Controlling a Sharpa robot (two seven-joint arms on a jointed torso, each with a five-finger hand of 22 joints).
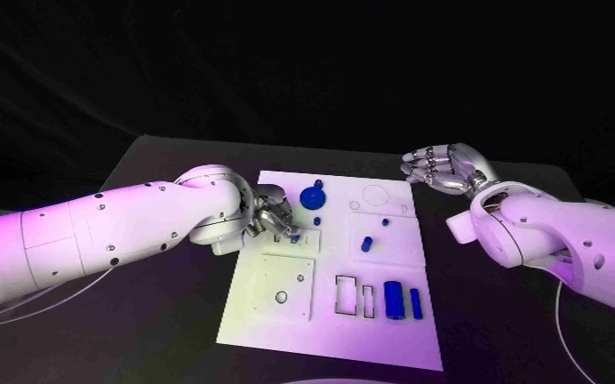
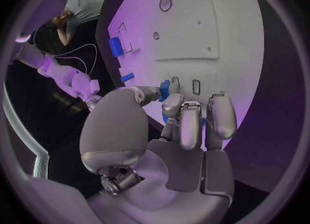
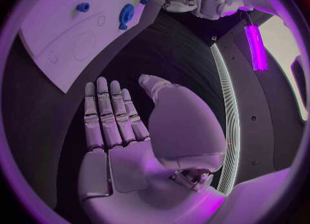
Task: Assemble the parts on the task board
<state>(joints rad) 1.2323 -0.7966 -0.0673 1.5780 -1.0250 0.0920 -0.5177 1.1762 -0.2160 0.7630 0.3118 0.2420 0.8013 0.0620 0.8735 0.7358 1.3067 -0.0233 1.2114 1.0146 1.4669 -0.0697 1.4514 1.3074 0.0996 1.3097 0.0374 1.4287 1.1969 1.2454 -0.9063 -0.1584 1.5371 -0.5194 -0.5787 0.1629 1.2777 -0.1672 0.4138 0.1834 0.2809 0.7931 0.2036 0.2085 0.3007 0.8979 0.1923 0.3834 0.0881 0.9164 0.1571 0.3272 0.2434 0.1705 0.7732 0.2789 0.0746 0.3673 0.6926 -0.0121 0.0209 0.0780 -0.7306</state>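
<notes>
Unlettered task board (image 1: 385,242), blue parts (image 1: 394,300)

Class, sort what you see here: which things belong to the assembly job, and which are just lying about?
Job: task board; blue parts such as the round disc and the bars; left hand, pinching a small blue part.

Lying about: black table; cables; idle right hand.

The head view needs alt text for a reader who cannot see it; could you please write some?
The robot's left hand pinches a small blue part over the left side of the white task board, while its right hand hovers, holding nothing, beyond the board's far right corner. More blue parts lie on the board.
</notes>
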